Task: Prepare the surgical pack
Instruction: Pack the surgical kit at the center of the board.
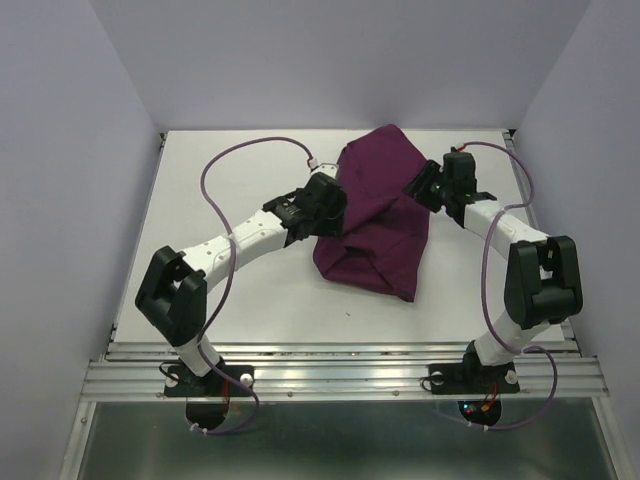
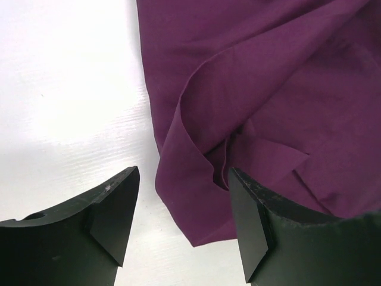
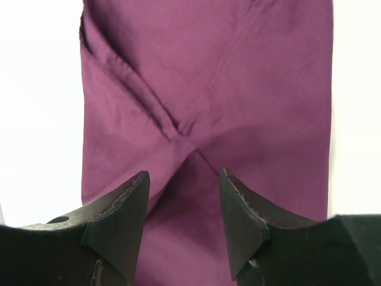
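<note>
I am looking down on a white table [image 1: 250, 300] that is sitting between pale lavender walls [image 1: 340, 60]. A ribbed metal rail [image 1: 340, 375] is running along its near edge, and soft light is falling evenly.

No text, label, brand or number can be read on the purple cloth [image 1: 380, 200] or the white table [image 1: 270, 300].

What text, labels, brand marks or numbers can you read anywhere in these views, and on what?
No text is readable in any view.
Purple cloth: plain, with no tag or print showing.
Left pincer and right pincer: bare black fingers, no markings.
White table: no lettering.
Small lights at the right arm's base: too small to show any sign.
</note>
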`<action>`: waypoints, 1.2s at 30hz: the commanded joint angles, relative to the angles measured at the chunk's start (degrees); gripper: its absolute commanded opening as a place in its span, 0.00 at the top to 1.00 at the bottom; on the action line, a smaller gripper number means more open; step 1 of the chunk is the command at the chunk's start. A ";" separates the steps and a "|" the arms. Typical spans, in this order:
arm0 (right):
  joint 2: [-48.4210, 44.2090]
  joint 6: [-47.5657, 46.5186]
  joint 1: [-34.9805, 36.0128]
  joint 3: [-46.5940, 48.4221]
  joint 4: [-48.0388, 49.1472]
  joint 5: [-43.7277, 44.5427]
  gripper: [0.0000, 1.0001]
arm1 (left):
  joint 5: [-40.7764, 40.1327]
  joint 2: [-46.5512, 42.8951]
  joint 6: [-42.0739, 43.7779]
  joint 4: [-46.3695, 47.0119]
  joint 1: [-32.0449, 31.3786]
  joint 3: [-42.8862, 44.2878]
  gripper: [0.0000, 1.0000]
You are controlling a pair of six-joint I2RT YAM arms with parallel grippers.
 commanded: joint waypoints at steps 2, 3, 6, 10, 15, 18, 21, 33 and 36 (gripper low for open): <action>-6.15 -2.18 0.16 -4.77 2.92 -9.84 0.44 | 0.77 0.91 -0.09 1.37 0.41 3.57 0.30; -6.86 -2.18 0.16 -5.84 4.59 -12.06 0.45 | 1.04 1.62 0.09 0.85 0.59 4.18 0.32; -8.44 -3.14 4.02 -7.60 5.75 -16.12 0.45 | 2.27 5.04 0.44 -1.00 0.86 5.59 0.49; -5.91 -4.99 9.03 -5.33 3.82 -19.98 0.44 | 4.64 4.18 -0.17 -0.30 0.77 3.93 0.95; -1.42 -6.05 13.51 -3.74 4.25 -23.76 0.44 | 5.79 1.80 -0.70 1.64 1.03 1.64 1.00; 0.43 -5.79 14.04 -3.30 4.61 -26.14 0.44 | 5.26 1.19 -1.32 1.28 1.03 1.20 1.00; 0.96 -6.05 14.57 -3.03 4.52 -27.37 0.45 | 4.03 0.39 -1.84 1.37 1.03 0.85 0.98; -0.80 -6.22 15.63 -4.97 6.10 -31.85 0.82 | 2.53 4.25 -1.94 0.32 1.38 1.55 0.33; -1.32 -7.19 15.63 -5.41 5.84 -33.43 0.84 | 3.41 5.84 -1.58 0.32 1.38 2.08 0.54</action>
